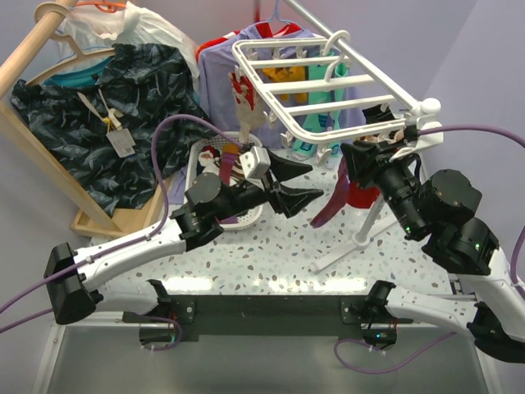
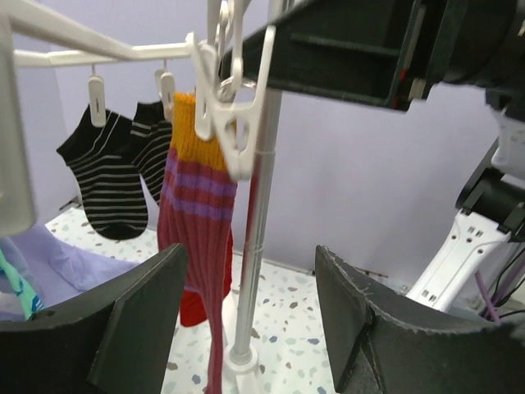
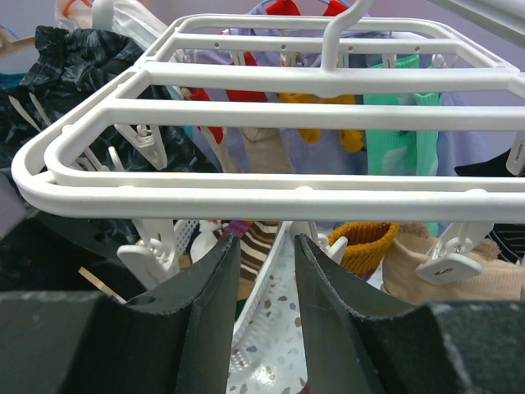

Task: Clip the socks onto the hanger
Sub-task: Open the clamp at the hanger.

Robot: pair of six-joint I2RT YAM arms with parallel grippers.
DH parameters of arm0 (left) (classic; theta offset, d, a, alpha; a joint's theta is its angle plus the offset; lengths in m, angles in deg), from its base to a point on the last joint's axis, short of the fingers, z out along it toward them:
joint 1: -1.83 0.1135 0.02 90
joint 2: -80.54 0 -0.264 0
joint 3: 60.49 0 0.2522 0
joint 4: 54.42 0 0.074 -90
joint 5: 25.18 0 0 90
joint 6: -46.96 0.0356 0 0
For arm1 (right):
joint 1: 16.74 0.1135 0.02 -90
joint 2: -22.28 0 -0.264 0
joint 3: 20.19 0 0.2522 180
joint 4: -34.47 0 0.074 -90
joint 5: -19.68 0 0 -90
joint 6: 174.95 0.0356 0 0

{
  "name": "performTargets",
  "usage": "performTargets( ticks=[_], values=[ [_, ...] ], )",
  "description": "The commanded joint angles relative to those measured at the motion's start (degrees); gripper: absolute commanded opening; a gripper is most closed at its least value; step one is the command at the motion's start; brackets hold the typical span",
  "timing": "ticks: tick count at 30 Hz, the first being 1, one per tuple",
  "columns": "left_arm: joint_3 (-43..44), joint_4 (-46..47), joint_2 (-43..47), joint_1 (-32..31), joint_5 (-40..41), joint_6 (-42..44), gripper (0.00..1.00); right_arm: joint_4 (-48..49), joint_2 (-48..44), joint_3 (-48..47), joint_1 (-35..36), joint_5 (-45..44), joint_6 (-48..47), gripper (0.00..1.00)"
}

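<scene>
Bright, even indoor light from overhead in all three views. In the top view everything is sharp; the speckled table (image 1: 271, 246) carries only soft, faint shadows under the arms, and the lower edge of the frame shows a dull sheen. In the left wrist view the dark left hand (image 2: 250, 263) at the bottom is blurred, and the hanger (image 2: 82, 56) at upper left is nearly washed out. In the right wrist view the white bars bow with lens distortion, and the right hand (image 3: 267, 246) is soft and grainy.
</scene>
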Motion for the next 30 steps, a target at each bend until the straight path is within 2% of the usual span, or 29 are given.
performTargets(
  ticks=[1, 17, 20, 26, 30],
  values=[
    [6.55, 0.44, -0.82, 0.91, -1.15, -2.33, 0.67, 2.11, -0.3, 0.21, 0.15, -0.8, -0.38, 0.37],
    [14.82, -2.55, -5.21, 2.49, 2.62, 0.39, 0.61, 2.29, -0.74, 0.65, 0.15, 1.57, -0.99, 0.38],
    [16.31, -3.16, -6.79, 2.49, 2.19, 0.65, 0.53, 2.46, -0.83, 0.65, 0.15, 2.36, -1.08, 0.38],
    [17.19, -2.64, -8.12, 2.49, 1.57, 0.21, 0.51, 2.29, -0.74, 0.48, 0.15, 4.2, -1.34, 0.39],
    [17.28, -2.11, -8.21, 2.49, 1.83, 0.21, 0.45, 2.2, -0.65, 0.13, 0.15, 5.7, -1.43, 0.4]
  ],
)
